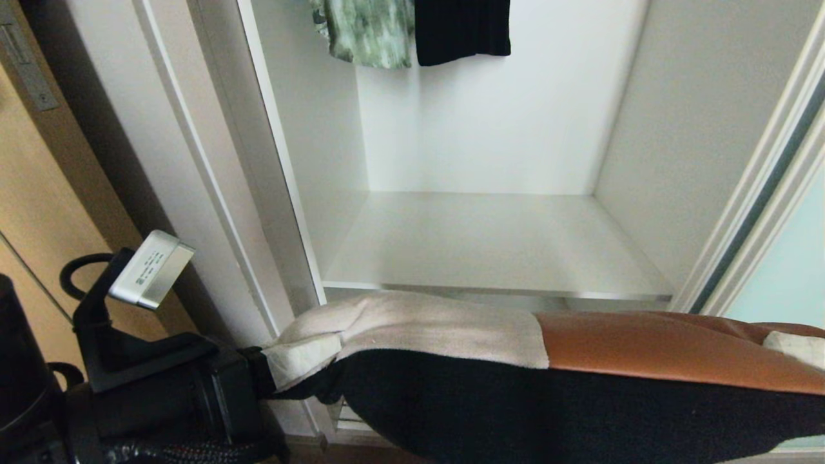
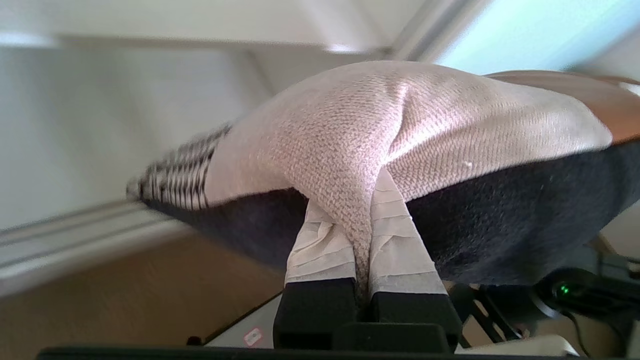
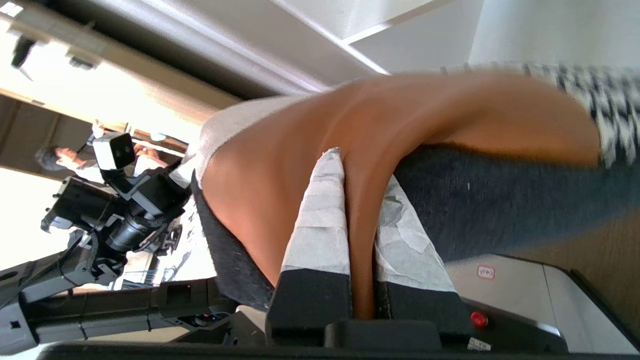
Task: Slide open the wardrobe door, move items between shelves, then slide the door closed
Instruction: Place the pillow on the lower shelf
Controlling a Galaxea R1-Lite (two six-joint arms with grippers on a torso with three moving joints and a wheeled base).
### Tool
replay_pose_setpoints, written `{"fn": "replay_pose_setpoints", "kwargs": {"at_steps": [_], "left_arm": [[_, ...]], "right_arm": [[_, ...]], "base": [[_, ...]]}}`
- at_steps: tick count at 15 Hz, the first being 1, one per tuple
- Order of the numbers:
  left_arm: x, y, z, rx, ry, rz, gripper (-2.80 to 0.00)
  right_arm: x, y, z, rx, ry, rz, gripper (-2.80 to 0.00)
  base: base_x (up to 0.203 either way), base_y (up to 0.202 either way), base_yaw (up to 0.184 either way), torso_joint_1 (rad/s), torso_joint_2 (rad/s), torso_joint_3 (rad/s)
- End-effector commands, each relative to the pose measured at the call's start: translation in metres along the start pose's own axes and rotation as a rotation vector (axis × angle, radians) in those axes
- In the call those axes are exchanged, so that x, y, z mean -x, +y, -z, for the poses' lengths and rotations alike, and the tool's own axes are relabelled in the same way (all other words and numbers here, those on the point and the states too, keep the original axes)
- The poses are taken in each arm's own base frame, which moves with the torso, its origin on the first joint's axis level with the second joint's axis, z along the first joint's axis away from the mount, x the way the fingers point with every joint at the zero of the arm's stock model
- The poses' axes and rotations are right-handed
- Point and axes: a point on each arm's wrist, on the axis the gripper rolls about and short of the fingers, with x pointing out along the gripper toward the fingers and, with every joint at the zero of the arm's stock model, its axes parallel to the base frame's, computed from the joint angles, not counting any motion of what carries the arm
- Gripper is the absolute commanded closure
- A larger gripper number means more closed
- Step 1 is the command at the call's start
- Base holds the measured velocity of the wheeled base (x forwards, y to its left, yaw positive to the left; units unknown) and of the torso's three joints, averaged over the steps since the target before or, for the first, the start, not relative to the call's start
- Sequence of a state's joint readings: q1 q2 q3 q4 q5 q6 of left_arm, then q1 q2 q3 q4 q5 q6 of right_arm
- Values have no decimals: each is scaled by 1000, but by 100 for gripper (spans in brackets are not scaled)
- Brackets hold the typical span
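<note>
The patchwork cushion [image 1: 438, 328], with beige fabric, a brown leather patch and black backing, hangs level in front of the wardrobe, just below the front edge of the bare white shelf [image 1: 490, 245]. My left gripper [image 1: 303, 361] is shut on its beige left corner; the left wrist view shows the fabric [image 2: 350, 115] pinched between the taped fingers of this gripper [image 2: 357, 200]. My right gripper [image 1: 796, 348] is shut on the leather end [image 3: 280, 165], the leather folded between its own taped fingers [image 3: 362, 170]. The sliding wardrobe door [image 1: 786, 277] stands pushed to the right, leaving the compartment open.
A green patterned garment [image 1: 367, 32] and a black one [image 1: 461, 29] hang above the shelf. The white wardrobe frame [image 1: 213, 161] and a tan wooden door [image 1: 38, 193] stand to the left. A person [image 3: 60, 157] shows far behind in the right wrist view.
</note>
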State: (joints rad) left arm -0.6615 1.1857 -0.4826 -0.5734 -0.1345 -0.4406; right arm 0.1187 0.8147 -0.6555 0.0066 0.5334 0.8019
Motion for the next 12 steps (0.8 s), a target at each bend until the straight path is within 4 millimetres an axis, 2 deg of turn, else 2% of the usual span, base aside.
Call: {"fn": "replay_pose_setpoints", "kwargs": {"at_steps": [1,12], "left_arm": [[-1,1,3,4,10,-2,0],[1,4,10,7,30,-12,0]], "right_arm": [[1,-1,2,-4,2,1,0],[15,-2,12,-3,-35,29,0]], "base": [[-195,0,1,-2,1,3],[-197,0,1,2,3,2]]}}
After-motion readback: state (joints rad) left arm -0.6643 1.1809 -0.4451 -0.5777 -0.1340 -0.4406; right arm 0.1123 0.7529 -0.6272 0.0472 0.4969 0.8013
